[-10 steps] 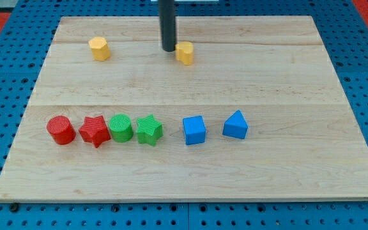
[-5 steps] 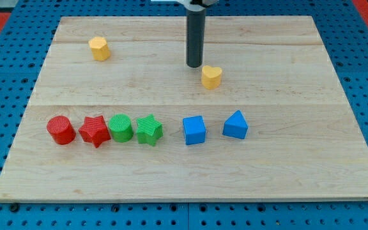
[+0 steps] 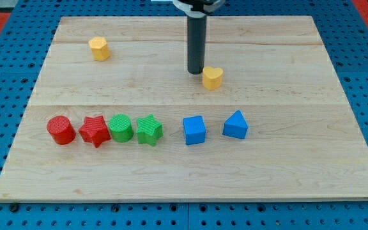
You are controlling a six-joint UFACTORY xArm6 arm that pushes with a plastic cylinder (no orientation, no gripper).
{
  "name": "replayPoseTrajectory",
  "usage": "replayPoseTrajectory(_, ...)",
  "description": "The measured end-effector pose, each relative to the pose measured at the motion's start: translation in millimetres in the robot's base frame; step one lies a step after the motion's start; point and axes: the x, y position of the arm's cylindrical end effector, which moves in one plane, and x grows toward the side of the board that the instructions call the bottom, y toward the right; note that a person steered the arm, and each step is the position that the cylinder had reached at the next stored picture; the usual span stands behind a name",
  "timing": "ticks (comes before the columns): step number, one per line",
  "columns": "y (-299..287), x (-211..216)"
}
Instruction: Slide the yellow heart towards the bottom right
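Camera view shows my tip (image 3: 195, 71) sitting just to the upper left of the yellow heart (image 3: 212, 77), so close that I cannot tell whether they touch. That is the relation the coming push turns on: the heart lies to the lower right of my tip, which is the very way it must travel, so I judge a straight drive along that line should carry it without a re-approach. The heart's long axis I cannot make out at this size. There are no jaws on this rig, only the dark rod, so nothing is opened, closed or held. The rod stands upright, coming down from the view's top, its upper end joined to the grey-white arm mount.

The heart rests on the wooden desk (image 3: 312, 172), a little above its middle. Below the push line, down and to the right of my tip, sits the blue triangular block (image 3: 236, 124), with the blue cube (image 3: 194, 130) beside it; I judge they could get clipped.
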Motion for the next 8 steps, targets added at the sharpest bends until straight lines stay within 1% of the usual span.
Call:
replayPoseTrajectory(1,51,23)
replayPoseTrajectory(3,105,54)
replayPoseTrajectory(4,121,63)
replayPoseTrajectory(8,150,96)
